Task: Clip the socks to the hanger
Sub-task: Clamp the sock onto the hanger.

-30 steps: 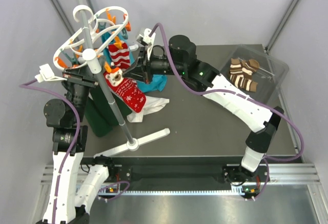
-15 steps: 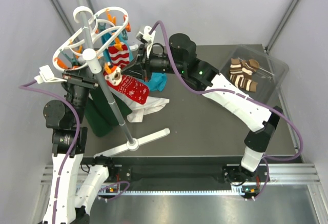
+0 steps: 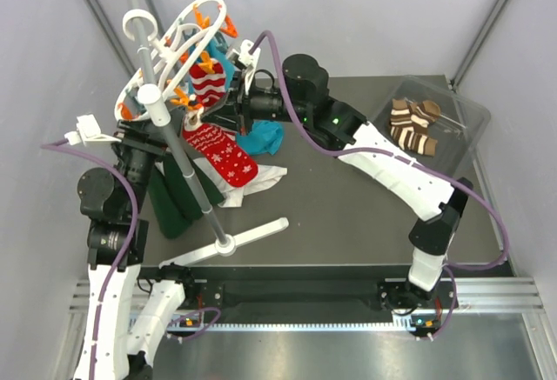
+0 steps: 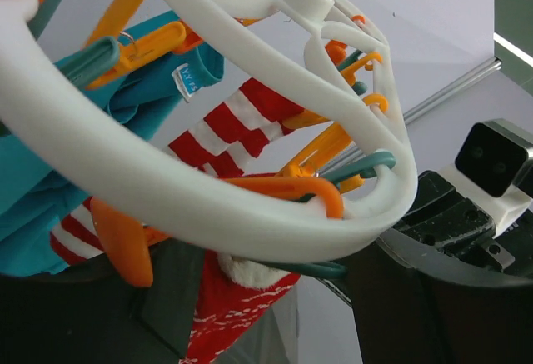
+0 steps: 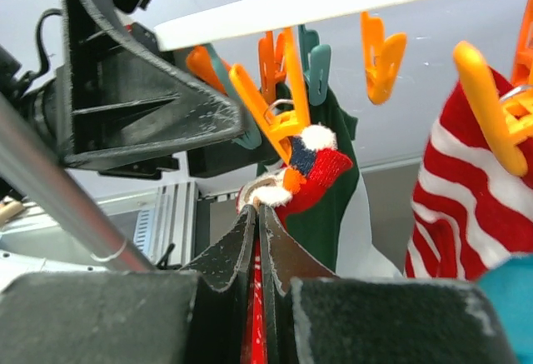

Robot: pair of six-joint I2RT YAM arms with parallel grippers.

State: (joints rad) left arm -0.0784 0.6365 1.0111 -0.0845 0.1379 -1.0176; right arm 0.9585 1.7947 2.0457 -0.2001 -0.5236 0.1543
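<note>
The white ring hanger (image 3: 174,50) tilts on its grey pole (image 3: 187,176). A red-and-white striped sock (image 3: 207,84) hangs from one orange clip. A red patterned sock (image 3: 222,150) hangs below the rings. Its white cuff (image 5: 312,160) sits in the mouth of an orange clip (image 5: 266,114). My right gripper (image 5: 258,210) is shut on this sock just under the cuff. My left gripper (image 4: 275,314) is open under the ring, its fingers (image 4: 400,297) wide apart around the clip and cuff. Brown-and-cream socks (image 3: 413,126) lie at the right.
The brown socks sit in a clear plastic bin (image 3: 466,110) at the back right. A dark green garment (image 3: 170,193) hangs from the hanger; a white cloth (image 3: 261,178) and a teal cloth (image 3: 261,136) lie by the pole. The stand's white foot (image 3: 248,234) crosses the table front.
My left gripper's jaws have opened. The hanger has tipped and swung toward the back right. The red patterned sock is at about the same height, the right gripper still on it.
</note>
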